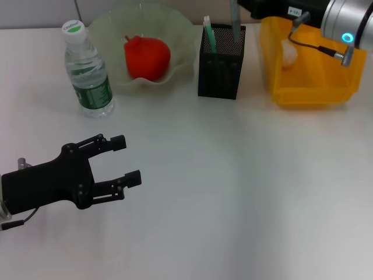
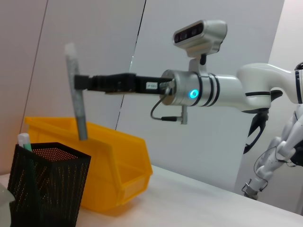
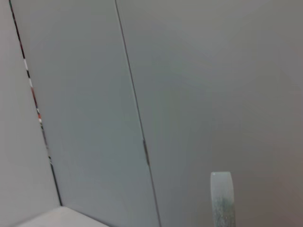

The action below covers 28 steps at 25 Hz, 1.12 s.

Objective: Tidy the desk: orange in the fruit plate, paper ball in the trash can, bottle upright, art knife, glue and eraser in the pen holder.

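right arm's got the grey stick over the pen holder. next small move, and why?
Probably lower it straight down, then open. The right claw grips a grey stick nearly upright, its lower tip just above the pen holder opening, not yet inside. The left claw is open over the table, out of the way.

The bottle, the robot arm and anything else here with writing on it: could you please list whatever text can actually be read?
No text here can be read.
bottle cap: green print, too blurred to read.
Bottle's dark green label: pale marks, too small to read.
right gripper: a small white sticker with dark characters on its body, illegible in both the head view and the left wrist view.
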Available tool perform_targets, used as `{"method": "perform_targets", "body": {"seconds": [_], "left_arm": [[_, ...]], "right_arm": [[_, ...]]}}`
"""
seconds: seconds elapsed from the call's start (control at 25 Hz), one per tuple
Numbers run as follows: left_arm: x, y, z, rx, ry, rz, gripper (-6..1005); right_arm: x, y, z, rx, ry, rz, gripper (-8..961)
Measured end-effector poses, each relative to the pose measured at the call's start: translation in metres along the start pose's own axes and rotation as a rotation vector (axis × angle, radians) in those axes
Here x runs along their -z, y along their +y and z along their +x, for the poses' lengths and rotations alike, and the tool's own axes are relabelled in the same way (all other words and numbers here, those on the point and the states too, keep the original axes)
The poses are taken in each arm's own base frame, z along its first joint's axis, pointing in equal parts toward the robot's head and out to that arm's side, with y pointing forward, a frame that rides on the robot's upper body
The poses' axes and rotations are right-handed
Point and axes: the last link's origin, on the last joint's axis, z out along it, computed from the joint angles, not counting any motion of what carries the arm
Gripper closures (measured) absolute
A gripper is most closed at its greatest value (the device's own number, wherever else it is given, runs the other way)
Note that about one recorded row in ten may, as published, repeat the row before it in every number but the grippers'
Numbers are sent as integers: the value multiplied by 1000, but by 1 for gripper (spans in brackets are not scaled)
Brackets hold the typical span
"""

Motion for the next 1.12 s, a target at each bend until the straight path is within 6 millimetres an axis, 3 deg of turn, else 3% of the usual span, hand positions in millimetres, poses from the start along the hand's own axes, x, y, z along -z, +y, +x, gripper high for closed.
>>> {"method": "perform_targets", "body": {"seconds": [0.32, 0.64, 0.96, 1.12], "left_arm": [[1, -1, 1, -5, -4, -1, 150], [2, -2, 3, -12, -1, -7, 150], [1, -1, 4, -15, 2, -10, 150], [1, -1, 4, -16, 4, -12, 150]], "right_arm": [[-14, 1, 12, 50, 41, 29, 817], [-14, 1, 14, 46, 44, 30, 816], [-12, 0, 13, 19, 20, 34, 427], [-4, -1, 12, -38, -49, 40, 380]]}}
